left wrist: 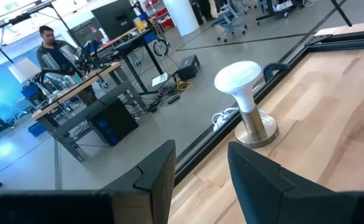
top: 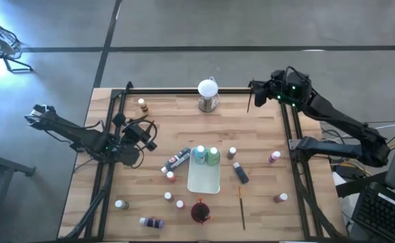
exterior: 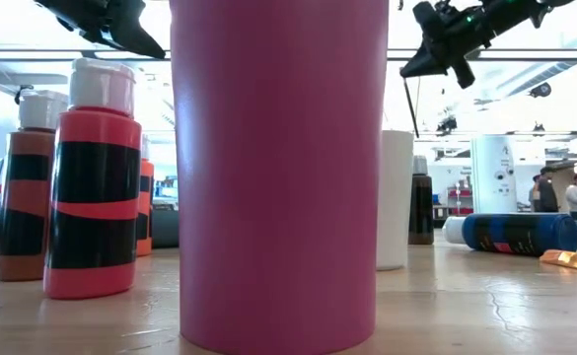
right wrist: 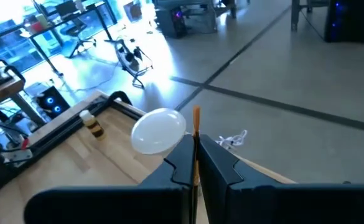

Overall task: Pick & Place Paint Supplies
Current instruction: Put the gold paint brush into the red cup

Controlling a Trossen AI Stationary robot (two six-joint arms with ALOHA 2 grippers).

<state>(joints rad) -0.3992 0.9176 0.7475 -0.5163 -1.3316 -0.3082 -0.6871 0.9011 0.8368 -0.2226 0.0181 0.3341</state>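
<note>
right gripper [top: 251, 101] is hovering over the table's far right corner, jaws pinching a brush [right wrist: 196, 127]. left gripper [left wrist: 200, 177] is idling half-open, empty. two bottles [top: 206, 155] are sitting in the tray [top: 204, 181]; most are standing scattered.

A: What do the 2 arms look like?
B: Both are dark, jointed tubes with loose black cables. The left gripper [left wrist: 200, 180] and right gripper [right wrist: 195, 163] each have 2 matte black, angular fingers.
</note>
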